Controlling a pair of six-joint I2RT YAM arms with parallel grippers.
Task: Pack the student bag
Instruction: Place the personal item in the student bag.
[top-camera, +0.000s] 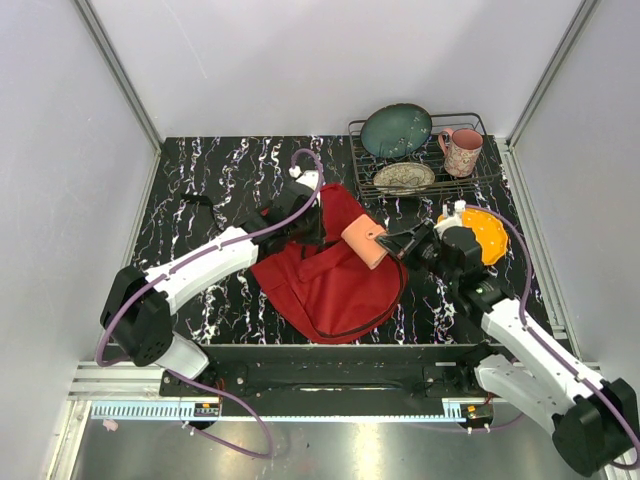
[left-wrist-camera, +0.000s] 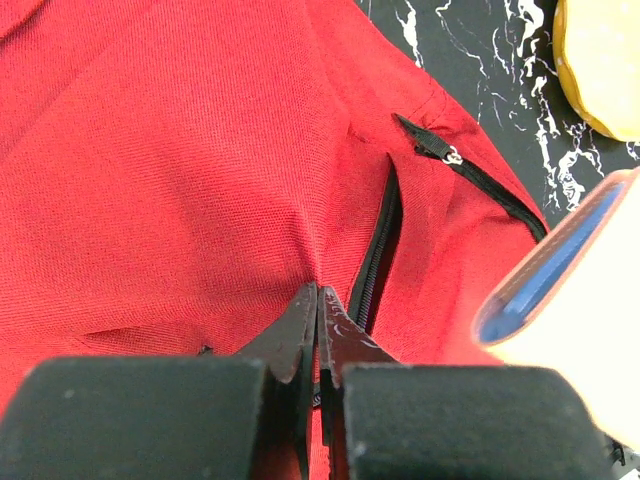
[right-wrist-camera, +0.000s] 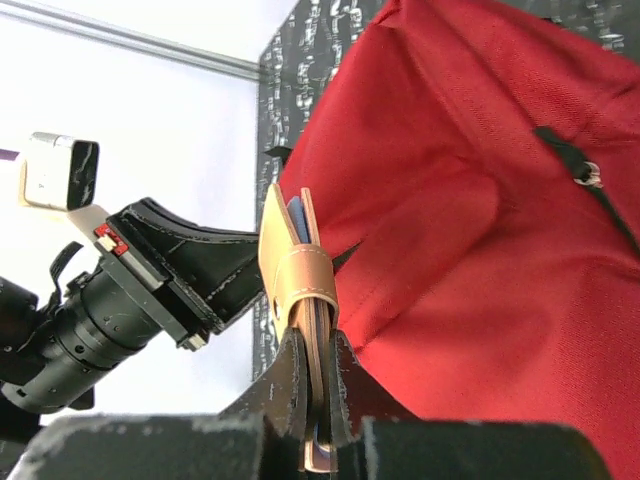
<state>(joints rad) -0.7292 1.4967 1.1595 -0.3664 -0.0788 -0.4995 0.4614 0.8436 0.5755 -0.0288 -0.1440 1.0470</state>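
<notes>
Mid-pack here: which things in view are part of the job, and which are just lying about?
Job: red fabric backpack, pinched by the left gripper; tan leather strapped notebook in the right gripper.
Lying about: black wire rack, teal plate, patterned plate, pink mug, orange plate.
</notes>
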